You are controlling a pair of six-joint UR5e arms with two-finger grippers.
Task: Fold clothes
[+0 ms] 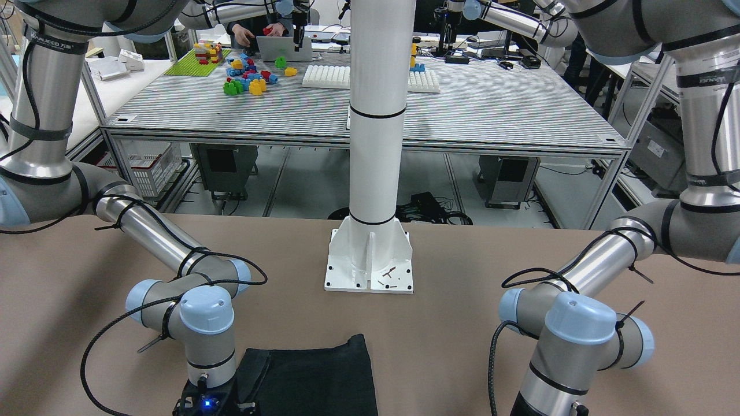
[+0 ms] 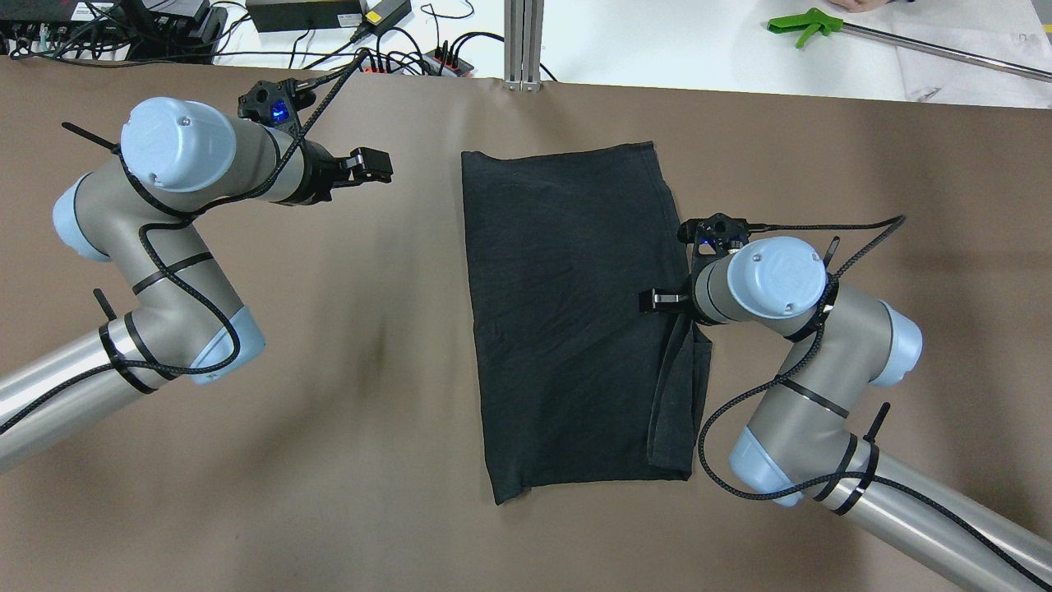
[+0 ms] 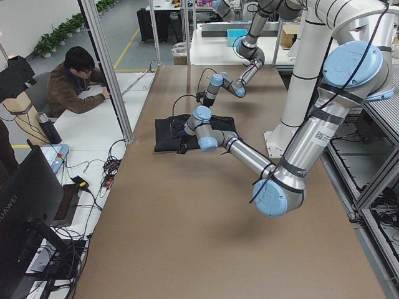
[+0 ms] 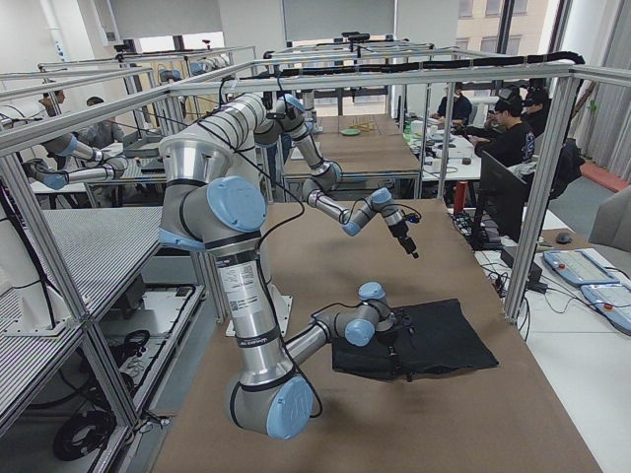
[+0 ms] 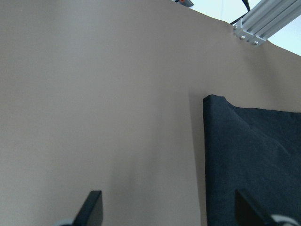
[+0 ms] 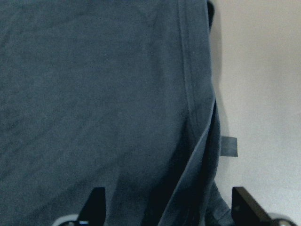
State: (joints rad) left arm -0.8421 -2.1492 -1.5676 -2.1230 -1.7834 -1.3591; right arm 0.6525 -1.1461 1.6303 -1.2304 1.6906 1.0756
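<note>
The black garment (image 2: 567, 312) is laid flat on the brown worktop (image 2: 329, 370), in the middle of the overhead view, as an upright rectangle. Along its right-hand edge, toward the lower right, a doubled strip of cloth (image 2: 678, 395) can be seen, its loose layers not lying square. A first fold is therefore judged to be made already, though not neatly.

The right claw (image 2: 657, 300) is held low over that right edge, about halfway down it. In the right wrist view its fingertips (image 6: 96, 205) are set wide apart at the bottom corners of the frame, with the hem running between them and nothing gripped. The left claw (image 2: 371, 164) is held over bare worktop at the upper left, apart from the garment's upper left corner. In the left wrist view it is likewise spread wide and empty.

The step in hand is judged to be the taking hold of an edge for the next fold. For that, the right claw would need to be lowered onto the layered edge and closed on all layers together — thin cloth is likely to bunch if only one is caught.
</note>
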